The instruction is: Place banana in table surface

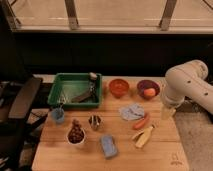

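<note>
The banana [144,136] is pale yellow and lies flat on the table surface [155,156], right of centre and near the front. An orange-red carrot [141,121] lies just behind it. My white arm [187,82] comes in from the right. Its gripper [168,111] hangs at the table's right edge, about a hand's width right of and behind the banana, apart from it. Nothing shows in the gripper.
A green bin [75,90] with utensils stands at the back left. An orange bowl [119,87] and a purple bowl [149,90] holding a round orange fruit stand at the back. A crumpled cloth [131,112], blue cup [58,116], snack bowl [76,134], metal cup [95,121] and blue sponge [109,146] are spread about. A black chair [20,102] stands left.
</note>
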Available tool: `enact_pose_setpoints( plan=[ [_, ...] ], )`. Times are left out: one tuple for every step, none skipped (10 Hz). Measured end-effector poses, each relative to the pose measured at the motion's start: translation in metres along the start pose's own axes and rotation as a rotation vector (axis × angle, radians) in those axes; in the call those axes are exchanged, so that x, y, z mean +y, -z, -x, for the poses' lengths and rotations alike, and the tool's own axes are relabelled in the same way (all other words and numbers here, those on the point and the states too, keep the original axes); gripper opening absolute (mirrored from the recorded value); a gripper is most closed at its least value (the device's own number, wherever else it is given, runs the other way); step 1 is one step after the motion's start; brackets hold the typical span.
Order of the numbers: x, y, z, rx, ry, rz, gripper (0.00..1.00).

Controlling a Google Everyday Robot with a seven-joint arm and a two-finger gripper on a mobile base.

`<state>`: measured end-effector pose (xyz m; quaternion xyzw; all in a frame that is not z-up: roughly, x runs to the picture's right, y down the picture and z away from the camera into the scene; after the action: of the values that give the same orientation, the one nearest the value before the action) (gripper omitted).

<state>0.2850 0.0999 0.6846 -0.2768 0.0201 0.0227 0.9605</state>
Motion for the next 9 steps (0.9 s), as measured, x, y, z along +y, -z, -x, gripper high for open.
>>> enact_pose_setpoints(
  plan=[
    [0.000, 0.000, 0.000, 0.000, 0.000, 0.000, 0.65],
    [0.000, 0.000, 0.000, 0.000, 0.000, 0.000, 0.65],
    [0.000, 0.000, 0.000, 0.000, 0.000, 0.000, 0.65],
    [0.000, 0.000, 0.000, 0.000, 0.000, 0.000, 0.65],
    [0.001, 0.000, 0.000, 0.004, 0.004, -0.002, 0.65],
    [0.002, 0.000, 0.001, 0.001, 0.029, -0.004, 0.65],
    [0.005, 0.001, 0.002, -0.006, 0.076, -0.004, 0.65],
    [0.011, 0.000, 0.005, -0.020, 0.166, -0.001, 0.65],
    [0.018, -0.001, 0.008, -0.036, 0.291, 0.002, 0.65]
  ],
)
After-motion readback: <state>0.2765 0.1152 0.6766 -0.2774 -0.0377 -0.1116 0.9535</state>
